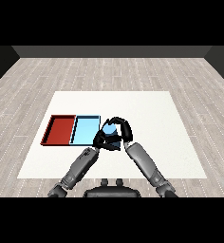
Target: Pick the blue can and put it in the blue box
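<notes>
White table (147, 118) carries a red tray (58, 129) at left, touching the light blue tray (84, 128). Right hand (125, 129) curled round the blue can (109, 131), just right of the blue tray. Left hand (101, 140) beside the can; grip unclear.

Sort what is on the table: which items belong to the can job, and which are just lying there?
Belongs to the job:
- blue can, between both hands
- blue tray, just left of the can
- right hand, curled round the can
- left hand, against the can's near side

Just lying there:
- red tray, beside the blue tray
</notes>
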Controlling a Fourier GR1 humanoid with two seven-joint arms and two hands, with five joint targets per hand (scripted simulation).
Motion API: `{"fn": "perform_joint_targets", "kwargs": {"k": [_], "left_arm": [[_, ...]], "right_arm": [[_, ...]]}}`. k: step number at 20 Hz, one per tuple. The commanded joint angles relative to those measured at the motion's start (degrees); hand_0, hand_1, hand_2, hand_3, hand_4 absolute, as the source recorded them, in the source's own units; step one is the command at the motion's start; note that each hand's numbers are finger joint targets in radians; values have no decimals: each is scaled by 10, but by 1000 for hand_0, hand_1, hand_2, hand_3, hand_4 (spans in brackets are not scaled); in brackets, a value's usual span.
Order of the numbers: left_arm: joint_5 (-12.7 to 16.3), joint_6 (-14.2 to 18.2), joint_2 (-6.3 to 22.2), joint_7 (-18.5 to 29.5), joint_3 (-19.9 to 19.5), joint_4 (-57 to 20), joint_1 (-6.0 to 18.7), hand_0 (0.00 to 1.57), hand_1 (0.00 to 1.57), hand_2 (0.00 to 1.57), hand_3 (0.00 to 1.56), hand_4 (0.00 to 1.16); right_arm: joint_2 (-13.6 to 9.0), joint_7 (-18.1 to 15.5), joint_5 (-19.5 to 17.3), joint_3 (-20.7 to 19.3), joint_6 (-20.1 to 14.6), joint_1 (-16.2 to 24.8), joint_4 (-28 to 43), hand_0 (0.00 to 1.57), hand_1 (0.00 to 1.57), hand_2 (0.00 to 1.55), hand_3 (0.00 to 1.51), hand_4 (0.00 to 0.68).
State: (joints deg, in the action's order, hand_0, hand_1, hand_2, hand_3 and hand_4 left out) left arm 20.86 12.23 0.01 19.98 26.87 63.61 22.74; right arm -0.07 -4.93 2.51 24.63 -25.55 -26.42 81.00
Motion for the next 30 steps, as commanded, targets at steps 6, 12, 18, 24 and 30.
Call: {"fn": "perform_joint_targets", "kwargs": {"k": [6, 12, 18, 24, 30], "left_arm": [[21, 72, 0, -40, 46, -15, 33, 0, 0, 0, 0, 418], [70, 107, 0, -21, 31, -41, 59, 434, 434, 622, 497, 571], [172, 107, 0, 65, 72, -63, 56, 1571, 1571, 1571, 1485, 840], [180, 127, 0, 108, 94, -59, 67, 1571, 1571, 1571, 1506, 1072], [184, 106, 0, 169, 81, -98, 71, 1571, 1571, 1571, 1535, 1122]], "right_arm": [[1, -66, 76, 9, 0, 1, -42, 1479, 1479, 1464, 1392, 593], [0, -86, 133, 51, -35, -7, -31, 1473, 1473, 1456, 1392, 607], [0, -82, 110, 38, -8, 45, 8, 1461, 1461, 1442, 1399, 631], [1, -79, 125, 26, -5, 24, 5, 1414, 1414, 1438, 1390, 588], [-9, -25, 92, 38, 20, 14, 9, 0, 0, 0, 0, 0]]}}
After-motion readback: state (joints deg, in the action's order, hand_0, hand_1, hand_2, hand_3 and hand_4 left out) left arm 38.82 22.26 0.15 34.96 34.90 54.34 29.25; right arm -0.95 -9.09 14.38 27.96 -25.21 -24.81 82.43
